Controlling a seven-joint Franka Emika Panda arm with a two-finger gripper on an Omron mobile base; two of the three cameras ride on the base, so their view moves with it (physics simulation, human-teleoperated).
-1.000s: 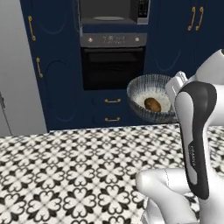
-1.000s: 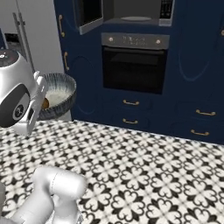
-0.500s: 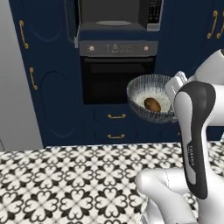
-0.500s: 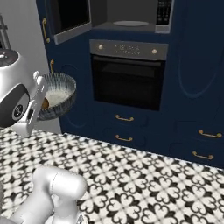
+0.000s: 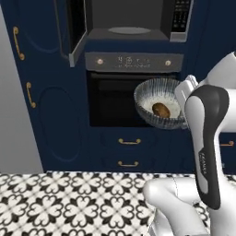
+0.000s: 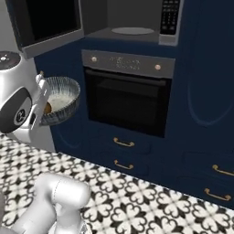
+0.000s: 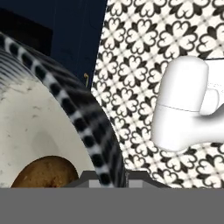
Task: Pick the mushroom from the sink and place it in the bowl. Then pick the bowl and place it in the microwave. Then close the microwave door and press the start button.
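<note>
My gripper [image 5: 181, 102] is shut on the right rim of the bowl [image 5: 151, 120] and holds it level in the air in front of the oven. The mushroom [image 5: 161, 110], a small brown lump, lies inside the bowl. In the right base view the bowl [image 6: 64, 91] hangs at the left beside the gripper [image 6: 40, 104]. The hand view shows the streaked rim of the bowl [image 7: 83, 127] and the mushroom [image 7: 41, 173] close up. Above, the microwave [image 5: 129, 18] stands open, its microwave door [image 5: 76, 27] swung out to the left, its turntable [image 5: 129, 31] bare. The sink is out of view.
A black-glass oven [image 5: 122, 99] sits under the microwave, with dark blue drawers [image 5: 129, 142] and gold handles below. The keypad strip [image 5: 181, 18] runs down the microwave's right side. Tall blue cabinet doors [image 5: 32, 92] stand to the left. Black-and-white patterned tiles [image 5: 69, 203] lie below.
The whole scene has shifted and grown: the base has driven closer to the oven and microwave wall. The bowl with the mushroom stays in the gripper, held the same way.
</note>
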